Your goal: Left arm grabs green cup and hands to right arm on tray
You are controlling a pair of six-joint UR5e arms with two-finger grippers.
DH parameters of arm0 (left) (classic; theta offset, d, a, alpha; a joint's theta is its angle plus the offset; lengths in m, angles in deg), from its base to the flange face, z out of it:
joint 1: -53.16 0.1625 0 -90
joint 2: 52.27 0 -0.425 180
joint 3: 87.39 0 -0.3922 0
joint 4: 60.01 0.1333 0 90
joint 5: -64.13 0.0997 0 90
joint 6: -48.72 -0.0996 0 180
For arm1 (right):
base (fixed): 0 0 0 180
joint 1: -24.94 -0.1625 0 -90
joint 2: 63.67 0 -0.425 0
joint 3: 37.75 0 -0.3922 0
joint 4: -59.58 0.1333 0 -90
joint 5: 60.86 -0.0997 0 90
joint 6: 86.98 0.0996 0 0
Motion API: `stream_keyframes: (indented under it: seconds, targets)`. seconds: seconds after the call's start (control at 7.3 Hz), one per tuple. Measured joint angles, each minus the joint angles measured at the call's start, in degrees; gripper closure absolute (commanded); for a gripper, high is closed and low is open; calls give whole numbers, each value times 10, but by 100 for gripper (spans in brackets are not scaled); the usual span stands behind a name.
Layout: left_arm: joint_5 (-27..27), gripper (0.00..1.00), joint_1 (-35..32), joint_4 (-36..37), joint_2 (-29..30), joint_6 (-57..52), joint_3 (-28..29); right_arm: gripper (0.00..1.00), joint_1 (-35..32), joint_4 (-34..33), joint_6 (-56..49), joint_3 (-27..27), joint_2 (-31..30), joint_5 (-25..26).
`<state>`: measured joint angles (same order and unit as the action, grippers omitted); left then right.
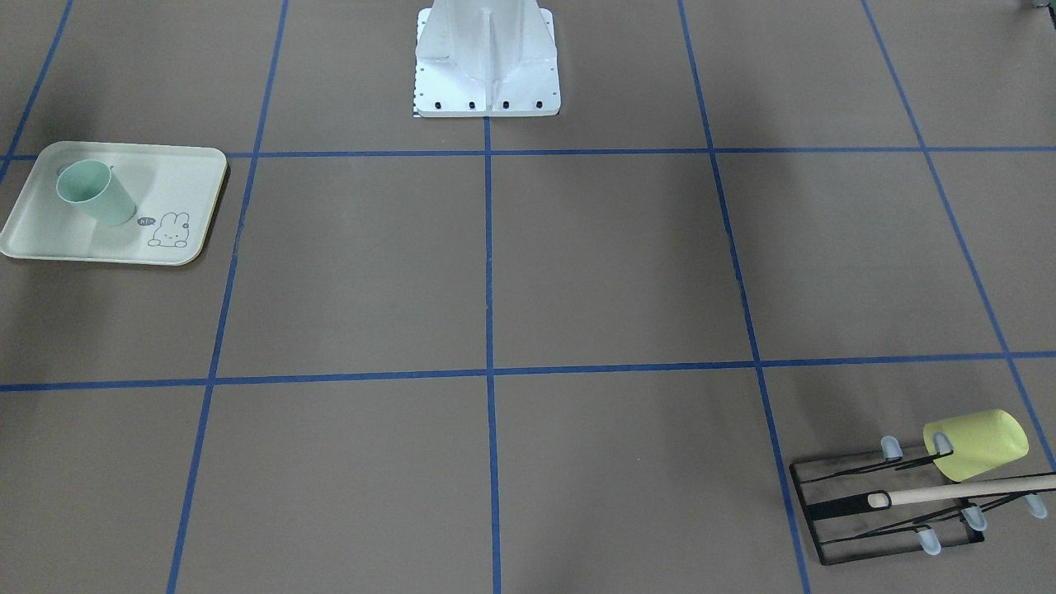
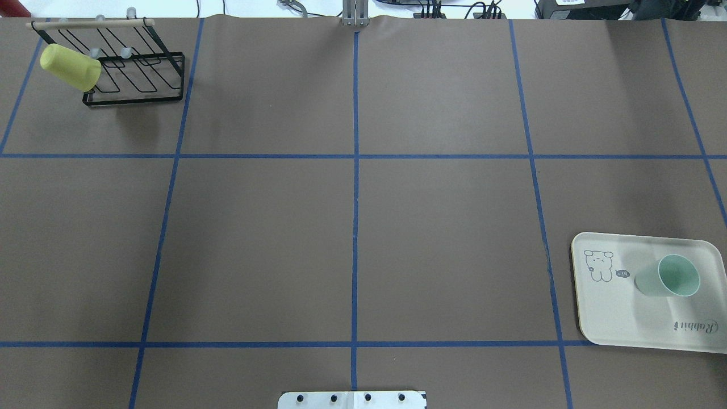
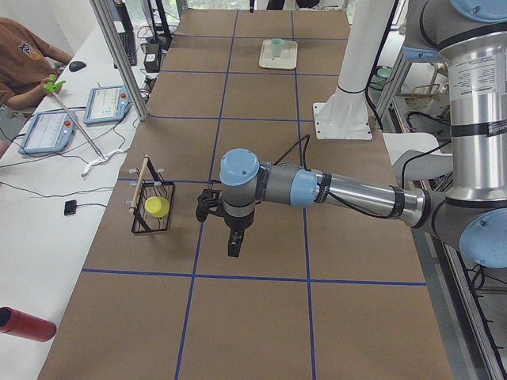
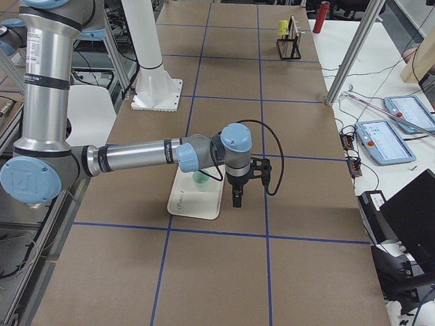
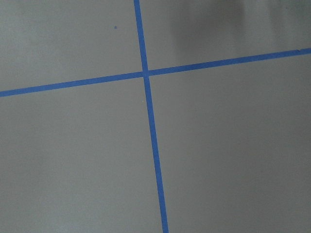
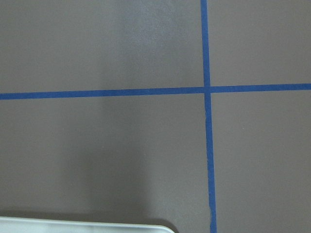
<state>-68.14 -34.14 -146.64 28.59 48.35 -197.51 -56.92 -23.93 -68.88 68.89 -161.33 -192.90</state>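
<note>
The pale mint-green cup [image 1: 95, 191] stands mouth up on the cream-white tray [image 1: 49, 239], and shows in the overhead view [image 2: 670, 276] on the tray [image 2: 625, 318] at the table's right. It also shows in the side views [image 3: 276, 46] [image 4: 201, 179]. The left gripper [image 3: 234, 247] hangs over bare table near the rack, far from the cup. The right gripper [image 4: 236, 198] hangs just beside the tray [image 4: 190, 202]. Both grippers show only in the side views, so I cannot tell if they are open or shut. Nothing shows in either. The tray's rim [image 6: 82, 225] edges the right wrist view.
A black wire rack [image 2: 136, 74] with a yellow-green cup [image 2: 71, 67] on it stands at the far left; they also show in the front view, the rack [image 1: 891, 503] and the cup [image 1: 978, 445]. The robot's white base [image 1: 487, 66] is at the middle of the table's edge. An operator [image 3: 24, 63] sits at a side desk.
</note>
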Motion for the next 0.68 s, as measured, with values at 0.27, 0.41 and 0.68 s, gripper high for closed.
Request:
stream_keyframes:
  seconds: [0.27, 0.41, 0.68]
  targets:
    - [-1, 0, 0, 2, 0, 1, -6, 0, 1, -1, 0, 0, 4, 0]
    - [-1, 0, 0, 3, 1, 1, -11, 0, 1, -1, 0, 0, 5, 0]
    - [-1, 0, 0, 1, 2, 1, -24, 0, 1, -1, 0, 0, 3, 1]
